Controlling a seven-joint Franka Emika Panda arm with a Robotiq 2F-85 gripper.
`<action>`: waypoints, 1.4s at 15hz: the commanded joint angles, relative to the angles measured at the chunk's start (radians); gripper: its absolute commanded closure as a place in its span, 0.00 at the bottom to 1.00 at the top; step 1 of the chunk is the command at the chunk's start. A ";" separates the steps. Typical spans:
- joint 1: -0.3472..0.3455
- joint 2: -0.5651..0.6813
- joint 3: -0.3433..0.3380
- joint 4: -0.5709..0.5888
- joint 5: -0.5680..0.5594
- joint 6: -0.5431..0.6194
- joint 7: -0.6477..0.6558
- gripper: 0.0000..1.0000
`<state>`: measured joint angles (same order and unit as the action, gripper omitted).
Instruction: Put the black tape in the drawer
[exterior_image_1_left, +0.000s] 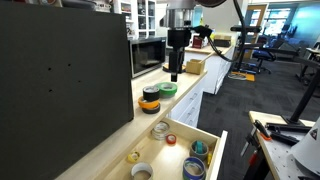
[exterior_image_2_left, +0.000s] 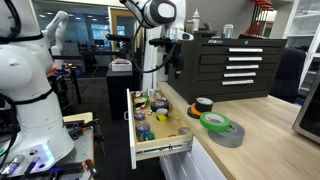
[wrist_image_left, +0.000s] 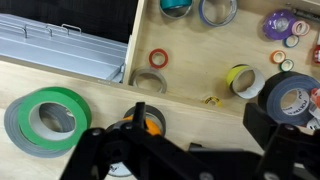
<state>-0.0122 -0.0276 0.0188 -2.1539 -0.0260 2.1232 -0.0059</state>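
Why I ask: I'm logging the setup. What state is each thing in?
Drawer: pulled open.
Black tape: lying on an orange roll on the counter, not gripped.
Green tape: lying flat on a gray roll.
Gripper: open, empty, above the counter.

The drawer stands pulled out from below the counter. Loose tape rolls lie scattered over its floor, some touching one another. Two stacks of rolls sit on the counter just behind the drawer opening, near each other but not touching. In one, the upper roll lies flat on a lower roll. In the other, a narrower roll lies on a wider roll. The gripper hangs above the counter over these stacks. In an exterior view, a microwave stands farther along the counter. In an exterior view, a tool chest stands on the counter.
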 joint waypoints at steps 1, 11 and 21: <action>0.004 0.034 -0.011 0.030 0.000 -0.002 -0.030 0.00; 0.002 0.102 -0.018 0.090 -0.008 0.007 -0.063 0.00; -0.015 0.199 -0.033 0.107 -0.025 0.177 -0.120 0.00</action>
<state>-0.0155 0.1341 -0.0046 -2.0634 -0.0394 2.2478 -0.0869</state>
